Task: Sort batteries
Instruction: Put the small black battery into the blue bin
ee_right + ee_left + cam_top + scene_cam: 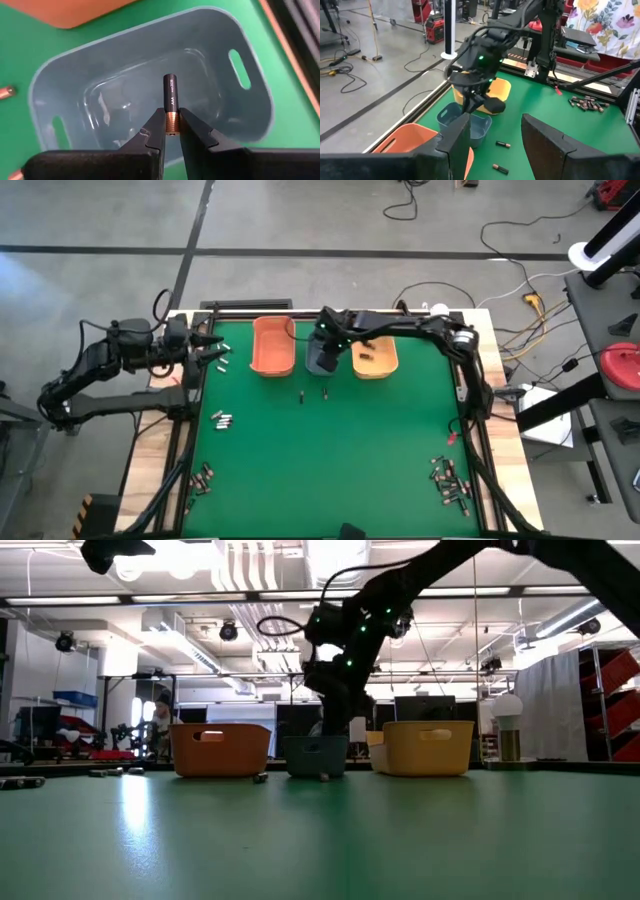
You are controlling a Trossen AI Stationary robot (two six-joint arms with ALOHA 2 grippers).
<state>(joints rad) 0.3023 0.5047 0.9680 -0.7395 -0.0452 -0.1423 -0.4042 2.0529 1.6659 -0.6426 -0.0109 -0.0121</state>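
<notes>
AAA battery (170,104) clamped by coppery end in right gripper (171,131), long axis pointing away from fingers, directly over blue-grey bin (75,75); release should drop it inside. Left gripper (492,137) waited at table's left edge, jaws apart.

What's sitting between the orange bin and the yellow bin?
The blue-grey bin sits between the orange bin and the yellow bin, seen in the high view. The right gripper holds a battery above it.
</notes>
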